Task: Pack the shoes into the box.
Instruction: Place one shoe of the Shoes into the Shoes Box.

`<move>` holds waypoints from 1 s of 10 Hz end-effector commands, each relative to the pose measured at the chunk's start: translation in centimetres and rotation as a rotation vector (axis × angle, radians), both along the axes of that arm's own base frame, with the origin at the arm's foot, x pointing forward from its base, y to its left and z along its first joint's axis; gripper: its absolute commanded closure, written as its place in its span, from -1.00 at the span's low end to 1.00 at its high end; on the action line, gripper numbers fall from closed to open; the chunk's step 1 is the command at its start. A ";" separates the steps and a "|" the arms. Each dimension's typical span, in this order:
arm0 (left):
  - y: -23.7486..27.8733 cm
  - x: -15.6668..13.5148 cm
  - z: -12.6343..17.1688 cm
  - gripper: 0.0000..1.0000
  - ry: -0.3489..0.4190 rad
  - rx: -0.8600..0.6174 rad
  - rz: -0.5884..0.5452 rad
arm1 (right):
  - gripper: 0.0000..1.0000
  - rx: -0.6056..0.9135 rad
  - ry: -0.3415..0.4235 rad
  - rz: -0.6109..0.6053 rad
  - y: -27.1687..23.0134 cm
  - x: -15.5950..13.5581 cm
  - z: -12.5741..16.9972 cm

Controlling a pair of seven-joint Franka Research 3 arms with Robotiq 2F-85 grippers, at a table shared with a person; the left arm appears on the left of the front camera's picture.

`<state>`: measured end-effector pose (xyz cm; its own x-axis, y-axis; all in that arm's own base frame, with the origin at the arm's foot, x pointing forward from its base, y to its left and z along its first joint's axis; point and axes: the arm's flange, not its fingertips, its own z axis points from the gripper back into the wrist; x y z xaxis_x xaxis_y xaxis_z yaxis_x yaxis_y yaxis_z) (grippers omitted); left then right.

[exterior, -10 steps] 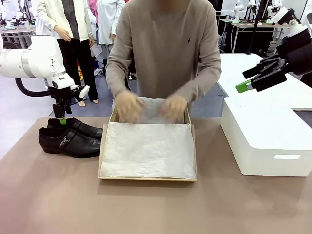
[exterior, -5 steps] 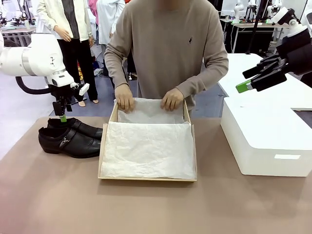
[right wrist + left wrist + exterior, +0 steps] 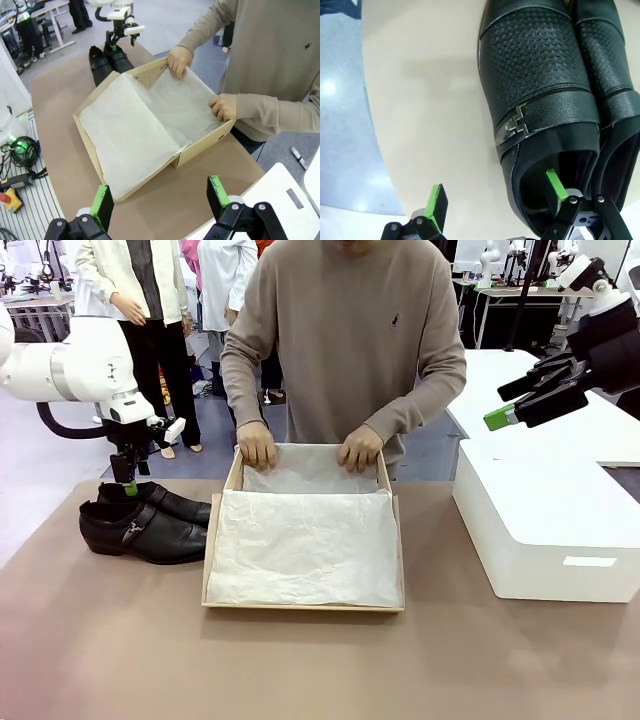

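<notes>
Since a second ago the person's hands have stopped sweeping over the tissue paper and settled on the box's far rim at 12 o'clock. I see next to no shift in either arm or in the shoes. From the front camera the box sits mid-table, open, its white lining draped over the near part. The shoes lie on the table at the box's 9 o'clock, outside it and side by side. Their long axes run roughly 9 to 3, with heels at 9 and pointed toes toward the box's left wall; the near toe is just beside that wall. My left gripper hangs over the heel end of the farther shoe. On its wrist camera the toes point to 12 and the heels sit at 6. The left gripper is spread wide there: one green pad sits over the shoe's opening, the other over bare table, and the buckled side wall lies between them. I cannot tell whether either pad touches the leather. My right gripper is up at 2 o'clock, well apart from the box, above the white box, jaws wide and holding nothing. Its wrist camera looks down past the right gripper onto the box, with the shoes at 11 o'clock.
</notes>
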<state>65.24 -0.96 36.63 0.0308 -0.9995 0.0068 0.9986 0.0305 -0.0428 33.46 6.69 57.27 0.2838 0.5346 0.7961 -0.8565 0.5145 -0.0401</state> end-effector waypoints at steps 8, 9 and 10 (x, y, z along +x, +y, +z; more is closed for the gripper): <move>-0.1 0.1 -1.5 -0.62 0.066 0.009 -0.025 | -1.00 0.015 -0.012 0.022 0.0 0.3 0.0; -0.2 0.1 -1.5 -0.23 0.072 0.004 -0.026 | -1.00 0.015 -0.012 0.022 0.0 0.3 0.0; -0.2 0.0 -1.5 0.15 0.075 0.004 -0.028 | -1.00 0.015 -0.012 0.022 0.0 0.3 0.0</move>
<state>64.76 -1.39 34.93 0.0212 -0.9998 0.0039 0.9939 0.0206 -0.1086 33.46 6.69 57.27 0.2838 0.5346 0.7961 -0.8565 0.5145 -0.0401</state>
